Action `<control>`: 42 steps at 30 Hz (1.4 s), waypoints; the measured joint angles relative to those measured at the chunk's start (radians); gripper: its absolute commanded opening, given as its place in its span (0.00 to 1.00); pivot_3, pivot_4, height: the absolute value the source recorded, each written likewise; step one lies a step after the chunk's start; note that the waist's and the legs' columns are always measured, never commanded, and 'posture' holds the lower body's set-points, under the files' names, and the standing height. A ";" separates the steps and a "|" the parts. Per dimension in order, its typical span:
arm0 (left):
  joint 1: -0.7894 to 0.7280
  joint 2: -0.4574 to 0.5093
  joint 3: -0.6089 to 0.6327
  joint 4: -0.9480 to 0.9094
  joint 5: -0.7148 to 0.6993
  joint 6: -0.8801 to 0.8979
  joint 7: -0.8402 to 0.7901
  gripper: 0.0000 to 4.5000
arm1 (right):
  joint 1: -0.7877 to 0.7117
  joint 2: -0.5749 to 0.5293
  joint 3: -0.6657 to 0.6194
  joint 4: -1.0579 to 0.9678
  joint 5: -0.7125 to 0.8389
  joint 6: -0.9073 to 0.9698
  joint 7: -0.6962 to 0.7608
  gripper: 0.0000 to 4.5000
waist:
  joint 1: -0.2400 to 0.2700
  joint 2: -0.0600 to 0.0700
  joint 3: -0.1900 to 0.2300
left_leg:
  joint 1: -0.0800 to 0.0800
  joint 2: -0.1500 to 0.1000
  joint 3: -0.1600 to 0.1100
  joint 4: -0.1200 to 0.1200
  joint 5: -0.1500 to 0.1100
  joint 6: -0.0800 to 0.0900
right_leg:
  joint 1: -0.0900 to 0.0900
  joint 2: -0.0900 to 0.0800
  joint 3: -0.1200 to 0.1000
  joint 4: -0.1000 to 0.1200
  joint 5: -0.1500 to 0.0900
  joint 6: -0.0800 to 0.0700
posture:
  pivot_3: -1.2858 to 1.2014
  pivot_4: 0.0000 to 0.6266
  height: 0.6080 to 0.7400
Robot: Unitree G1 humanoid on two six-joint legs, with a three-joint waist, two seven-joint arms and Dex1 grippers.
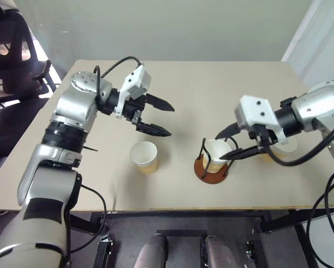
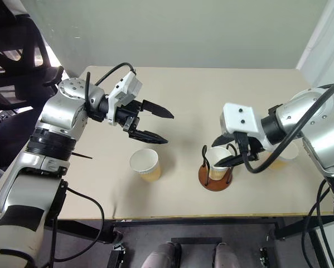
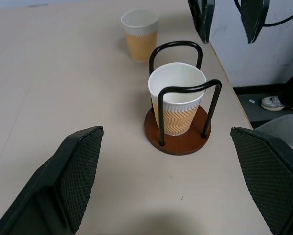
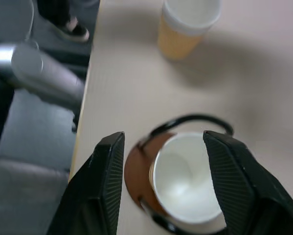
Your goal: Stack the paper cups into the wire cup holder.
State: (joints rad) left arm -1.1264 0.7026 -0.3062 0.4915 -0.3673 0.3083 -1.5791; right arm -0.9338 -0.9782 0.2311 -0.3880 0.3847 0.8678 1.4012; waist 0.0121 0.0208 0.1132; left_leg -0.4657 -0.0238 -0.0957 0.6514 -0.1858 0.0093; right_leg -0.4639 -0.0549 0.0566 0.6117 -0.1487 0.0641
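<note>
Now the released left end effector (image 1: 158, 116) hovers nearest the upright loose cup (image 1: 144, 157), which sits at its six o'clock, while the right end effector (image 1: 234, 142) gapes above the cup (image 1: 216, 153) in the wire cup holder (image 1: 212, 168).

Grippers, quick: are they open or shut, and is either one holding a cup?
Left gripper: open, holding nothing.
Right gripper: open, jaws above the cup in the wire holder.
</note>
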 measured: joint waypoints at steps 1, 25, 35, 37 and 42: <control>0.009 0.014 -0.010 -0.014 0.000 -0.003 0.000 1.00 | -0.008 0.011 -0.025 0.000 0.019 0.025 -0.019 0.58 | 0.000 0.000 0.000 | 0.000 0.000 0.000 0.000 0.000 0.000 | 0.000 0.000 0.000 0.000 0.000 0.000 | 0.52 0.24 1.00; 0.095 0.362 -0.183 -0.291 0.084 -0.263 -0.002 1.00 | -0.018 -0.071 -0.201 0.041 0.215 0.128 -0.133 0.58 | -0.001 0.000 0.000 | -0.005 0.000 -0.001 -0.001 -0.001 -0.001 | -0.007 0.000 0.000 0.002 -0.001 -0.004 | 0.52 0.24 1.00; 0.128 0.361 -0.211 -0.267 0.175 -0.314 -0.002 1.00 | -0.009 -0.172 -0.203 0.040 0.274 0.172 -0.106 0.58 | -0.001 0.000 0.000 | -0.005 0.000 -0.001 -0.001 -0.001 -0.001 | -0.008 0.000 0.000 0.004 -0.001 -0.004 | 0.52 0.24 1.00; 0.131 0.354 -0.216 -0.256 0.181 -0.324 -0.002 1.00 | -0.009 -0.178 -0.206 0.040 0.283 0.177 -0.105 0.58 | -0.001 0.000 0.000 | -0.005 0.000 -0.001 -0.001 -0.001 -0.001 | -0.008 0.000 0.000 0.004 -0.001 -0.004 | 0.52 0.24 1.00; 0.146 0.343 -0.216 -0.256 0.198 -0.332 -0.002 1.00 | -0.009 -0.184 -0.206 0.040 0.292 0.181 -0.106 0.58 | -0.001 0.000 0.000 | -0.005 0.000 -0.001 -0.001 -0.001 -0.001 | -0.008 0.000 0.000 0.004 -0.002 -0.004 | 0.52 0.24 1.00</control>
State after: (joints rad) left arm -0.9799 1.0451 -0.5225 0.2352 -0.1690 -0.0234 -1.5809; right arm -0.9433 -1.1624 0.0247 -0.3478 0.6767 1.0493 1.2954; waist 0.0112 0.0206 0.1132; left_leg -0.4706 -0.0238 -0.0971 0.6501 -0.1864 0.0083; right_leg -0.4722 -0.0546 0.0569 0.6159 -0.1502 0.0602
